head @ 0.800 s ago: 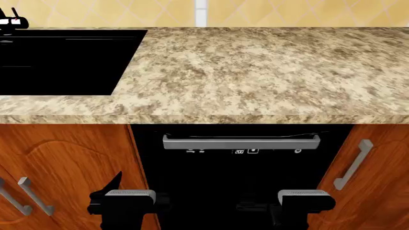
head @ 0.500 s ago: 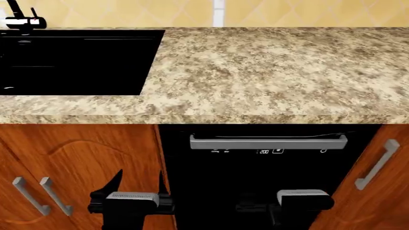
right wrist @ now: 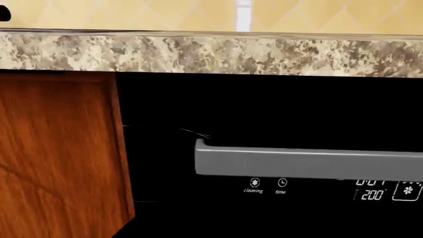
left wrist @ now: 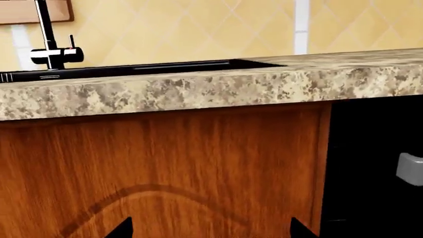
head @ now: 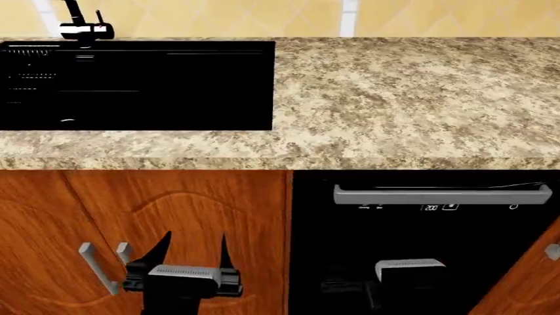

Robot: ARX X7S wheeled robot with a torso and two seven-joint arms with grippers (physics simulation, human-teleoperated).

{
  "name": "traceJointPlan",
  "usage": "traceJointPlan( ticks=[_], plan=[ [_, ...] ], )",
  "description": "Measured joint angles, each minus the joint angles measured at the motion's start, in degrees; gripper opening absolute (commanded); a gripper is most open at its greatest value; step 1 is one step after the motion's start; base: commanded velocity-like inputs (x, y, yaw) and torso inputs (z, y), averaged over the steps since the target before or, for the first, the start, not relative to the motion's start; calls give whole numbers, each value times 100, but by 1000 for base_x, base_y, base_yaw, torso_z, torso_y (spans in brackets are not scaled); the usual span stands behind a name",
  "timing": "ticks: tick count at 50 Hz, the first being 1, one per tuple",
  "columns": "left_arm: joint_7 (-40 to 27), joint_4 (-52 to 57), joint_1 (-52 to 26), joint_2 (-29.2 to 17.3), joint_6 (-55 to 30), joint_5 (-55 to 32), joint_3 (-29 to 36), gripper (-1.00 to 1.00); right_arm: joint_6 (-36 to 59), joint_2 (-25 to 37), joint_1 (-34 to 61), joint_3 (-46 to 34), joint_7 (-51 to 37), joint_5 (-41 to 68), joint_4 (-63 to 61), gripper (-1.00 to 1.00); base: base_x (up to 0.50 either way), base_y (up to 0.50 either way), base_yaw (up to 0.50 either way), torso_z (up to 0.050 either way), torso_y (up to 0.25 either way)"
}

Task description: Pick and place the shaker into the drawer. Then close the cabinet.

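a: left wrist view first. what shows?

b: the front edge of the counter (left wrist: pixel 218 87), the faucet (left wrist: pixel 56 52) behind the black sink (left wrist: pixel 145 68), and an arched wooden door (left wrist: pixel 165 168) below. two dark fingertips (left wrist: pixel 122 229) poke in, well apart and gripping nothing. no shaker, no drawer.

a: head view?

b: the left gripper (head: pixel 193 252) hangs before that arched door, prongs spread, empty. the right gripper (head: pixel 350 287) sits low against the black dishwasher (head: pixel 420 262); i cannot tell if it is open or closed. the bench top is bare from the sink to its right edge.

a: right wrist view?

b: just the dishwasher's grey bar handle (right wrist: pixel 307 162), its display, and a strip of wood door. one dark fingertip visible at the bottom edge.

a: so the task?

b: i judge it barely begun. the shaker is in no view, so i can't say where it is; the drawer and its cabinet are also out of frame. pick, place and closing all remain.
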State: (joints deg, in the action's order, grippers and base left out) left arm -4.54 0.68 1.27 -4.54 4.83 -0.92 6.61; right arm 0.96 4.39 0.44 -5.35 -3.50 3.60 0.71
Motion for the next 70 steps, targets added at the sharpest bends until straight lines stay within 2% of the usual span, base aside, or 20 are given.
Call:
traceJointPlan(
  ticks=[5,9,14,19,24,28,33,39,45,51,59,70],
  plan=[
    [0,284,-71,-69,-413,-336,-95,100,375,51,25,61,-74,174,-325,100,0,0,0,0,0],
    [-70,1033,-501,-225,-1378,-752,-223,100,1568,312,489,306,-266,448,-1330,100,0,0,0,0,0],
    [-284,2122,-1986,-414,-3294,-1468,-362,100,4004,780,2348,546,-531,879,-2485,100,0,0,0,27,89],
    [-328,2171,-4086,-507,-4584,-1837,-203,100,5708,1281,4981,168,-493,1150,-2355,100,0,0,0,50,107],
    [-135,1189,-6083,-522,-4889,-1796,171,100,6212,1581,7403,-642,-156,1142,-1228,100,0,0,0,50,105],
    [147,-291,-7772,-361,-4454,-1622,535,100,5841,1396,9230,-1266,407,796,356,100,0,0,0,50,105],
    [293,-2843,-10045,-39,-3537,-2404,1796,100,5132,788,10905,-822,1386,-734,2453,100,0,0,0,50,104],
    [290,-4960,-11665,195,-2859,-3579,3266,100,4606,323,12072,-350,2119,-2069,3974,100,0,0,0,50,105],
    [130,-6100,-12515,314,-2550,-4573,4500,100,4348,52,12704,-98,2518,-2756,4886,100,0,0,0,45,76],
    [-32,-6753,-12967,377,-2749,-5663,5426,100,4293,-101,13047,39,2747,-3055,5444,100,0,0,0,0,0],
    [-48,-7182,-13313,418,-2971,-6741,6275,100,4389,-187,13274,128,2887,-3152,5836,100,2,0,0,0,0],
    [-11,-7345,-13480,438,-3123,-7749,7117,100,4674,-200,13403,168,2946,-3135,6056,100,480,-192,0,0,0]
  ],
)
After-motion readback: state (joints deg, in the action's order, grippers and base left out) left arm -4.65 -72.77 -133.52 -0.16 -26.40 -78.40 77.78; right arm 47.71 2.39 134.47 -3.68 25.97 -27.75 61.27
